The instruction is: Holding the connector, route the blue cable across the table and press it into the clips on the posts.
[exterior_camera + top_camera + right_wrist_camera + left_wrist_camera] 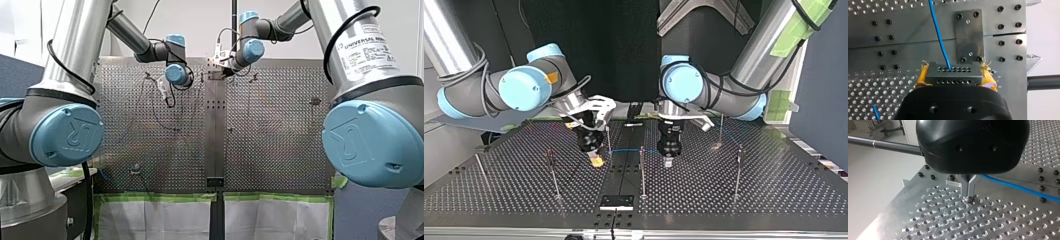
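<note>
In the right wrist view my right gripper [955,78] is shut on the grey connector [948,75], with a yellow pad on either side. The blue cable [939,37] leaves the connector's face and runs away over the perforated table. In the top view my right gripper [596,160] hangs at the left of the centre seam and the blue cable [629,150] stretches rightward past my left gripper [668,159]. The left wrist view shows my left gripper [968,199] shut, its metal tips on the table. The blue cable [1023,188] passes close behind them; contact is unclear.
Thin upright posts stand around the grippers: one at the seam [642,170], one at the top view's left [553,172], one at its right [738,170], and others farther out. A small dark plate [616,201] lies at the table's edge in the top view.
</note>
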Motion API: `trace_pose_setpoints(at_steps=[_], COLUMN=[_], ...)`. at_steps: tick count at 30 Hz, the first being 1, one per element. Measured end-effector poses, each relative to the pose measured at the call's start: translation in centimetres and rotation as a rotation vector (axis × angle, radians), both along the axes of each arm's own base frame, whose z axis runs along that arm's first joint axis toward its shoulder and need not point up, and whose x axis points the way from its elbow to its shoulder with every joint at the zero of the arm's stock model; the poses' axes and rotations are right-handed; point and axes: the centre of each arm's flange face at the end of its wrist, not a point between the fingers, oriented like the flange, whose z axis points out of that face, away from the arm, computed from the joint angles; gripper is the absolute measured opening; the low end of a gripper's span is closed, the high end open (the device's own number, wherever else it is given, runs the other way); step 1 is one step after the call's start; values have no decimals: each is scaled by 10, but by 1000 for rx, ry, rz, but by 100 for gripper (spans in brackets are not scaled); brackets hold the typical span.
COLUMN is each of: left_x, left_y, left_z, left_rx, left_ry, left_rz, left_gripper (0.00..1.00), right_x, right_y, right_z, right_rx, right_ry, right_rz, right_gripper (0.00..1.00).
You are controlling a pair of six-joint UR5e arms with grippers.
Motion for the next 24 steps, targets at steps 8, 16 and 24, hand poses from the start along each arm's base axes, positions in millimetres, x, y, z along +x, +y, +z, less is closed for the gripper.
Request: trace_pose_setpoints(at_steps=[8, 16, 24], left_x=[20, 51, 64], left_y=[1, 5, 8], left_z=[-7, -19, -19], left_rx=[28, 40, 38], left_ry=[33, 57, 50], left_rz=[3, 8, 16], left_gripper=[0, 0, 0], right_x=[-2, -13, -28], right_y=[-16, -34, -58], right_z=[-2, -7, -20], right_rx=[-3, 3, 16], right_ry=[-4, -3, 3], right_rz=[-13, -38, -65], right_gripper=[0, 0, 0])
